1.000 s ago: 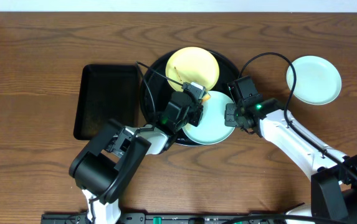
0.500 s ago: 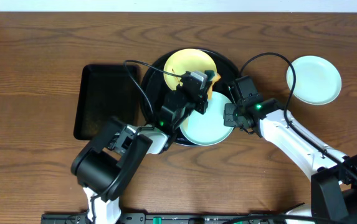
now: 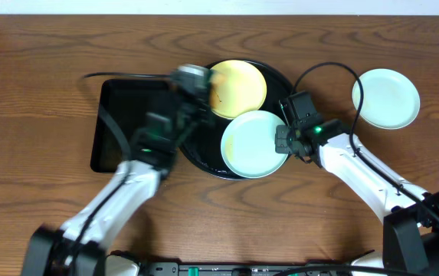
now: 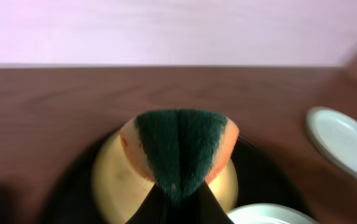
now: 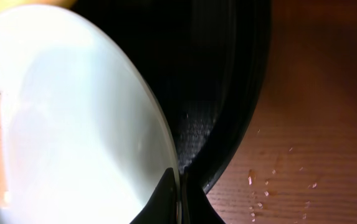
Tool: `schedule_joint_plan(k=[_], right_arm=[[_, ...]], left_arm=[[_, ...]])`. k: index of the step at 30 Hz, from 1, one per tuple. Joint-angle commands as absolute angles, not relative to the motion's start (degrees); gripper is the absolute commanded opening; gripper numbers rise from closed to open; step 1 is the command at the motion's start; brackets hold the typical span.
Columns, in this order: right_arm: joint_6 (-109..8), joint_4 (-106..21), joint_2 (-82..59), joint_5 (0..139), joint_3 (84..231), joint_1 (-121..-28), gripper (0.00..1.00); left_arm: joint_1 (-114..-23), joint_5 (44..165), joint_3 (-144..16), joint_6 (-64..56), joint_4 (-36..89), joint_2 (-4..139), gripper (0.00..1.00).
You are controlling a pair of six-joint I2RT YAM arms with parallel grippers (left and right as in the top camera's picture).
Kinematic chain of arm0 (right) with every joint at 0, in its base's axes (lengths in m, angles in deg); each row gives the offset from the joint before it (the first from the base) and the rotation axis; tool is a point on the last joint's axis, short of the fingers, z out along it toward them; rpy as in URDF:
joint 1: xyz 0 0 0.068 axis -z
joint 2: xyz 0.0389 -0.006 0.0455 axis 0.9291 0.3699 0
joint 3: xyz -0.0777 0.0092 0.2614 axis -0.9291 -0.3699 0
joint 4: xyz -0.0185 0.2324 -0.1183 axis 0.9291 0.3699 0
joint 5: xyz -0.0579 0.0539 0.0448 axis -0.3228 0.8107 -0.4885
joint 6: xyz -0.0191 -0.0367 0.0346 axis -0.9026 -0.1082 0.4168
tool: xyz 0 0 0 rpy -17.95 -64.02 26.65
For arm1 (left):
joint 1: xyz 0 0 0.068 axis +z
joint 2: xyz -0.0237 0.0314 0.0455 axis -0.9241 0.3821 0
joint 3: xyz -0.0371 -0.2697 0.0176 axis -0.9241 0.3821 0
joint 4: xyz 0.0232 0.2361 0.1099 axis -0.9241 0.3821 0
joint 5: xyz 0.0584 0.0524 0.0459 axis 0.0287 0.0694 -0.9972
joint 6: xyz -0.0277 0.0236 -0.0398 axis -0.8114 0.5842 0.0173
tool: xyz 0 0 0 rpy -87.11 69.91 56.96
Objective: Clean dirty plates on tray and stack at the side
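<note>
Sponge (image 4: 179, 146) in left tool (image 4: 176, 202) above yellow plate (image 3: 242, 86), rectangular tray (image 3: 113, 115) alongside.

We record the left hand (image 4: 177, 208) at the bottom edge, its dark fingers (image 4: 148, 211) pinched tight on a folded sponge (image 4: 178, 146): green scouring face toward the lens, orange flanks either side. Beyond the hand lies a yellow plate (image 4: 113, 186) inside a black tray (image 4: 259, 171). A mint plate (image 4: 265, 215) shows partly, low to the hand's right. Farther right, a pale plate (image 4: 343, 140) rests on the brown tabletop (image 4: 53, 99). The picture is soft with blur.
</note>
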State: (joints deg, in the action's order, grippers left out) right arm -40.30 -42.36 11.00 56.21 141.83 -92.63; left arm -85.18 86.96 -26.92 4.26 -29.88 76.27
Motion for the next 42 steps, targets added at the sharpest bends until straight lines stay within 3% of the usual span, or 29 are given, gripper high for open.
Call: schedule_joint_plan(k=[1,10,20,29,42], right_arm=[[-44.41,-41.85,7.94,52.19,146.55,-93.0,0.01],[-61.11,-42.01,5.33,28.7,153.59,-100.65,0.01],[-72.23,-52.19,5.36,-7.28,153.7,-115.14,0.01],[-78.57,-59.6,5.36,-15.5,153.67,-122.18,0.01],[-81.24,-62.84,5.36,-15.43,153.65,-123.07,0.01]], left_arm=[[-78.3,87.29,-27.1,-0.42,-23.63,71.02,0.08],[-64.38,90.89,-27.08,-1.4,-3.11,71.26,0.07],[-61.16,90.87,-27.08,-1.14,-1.4,81.58,0.07],[-61.16,90.85,-27.08,-1.14,-3.19,84.88,0.07],[-61.16,90.83,-27.08,-1.14,-4.2,84.88,0.08]])
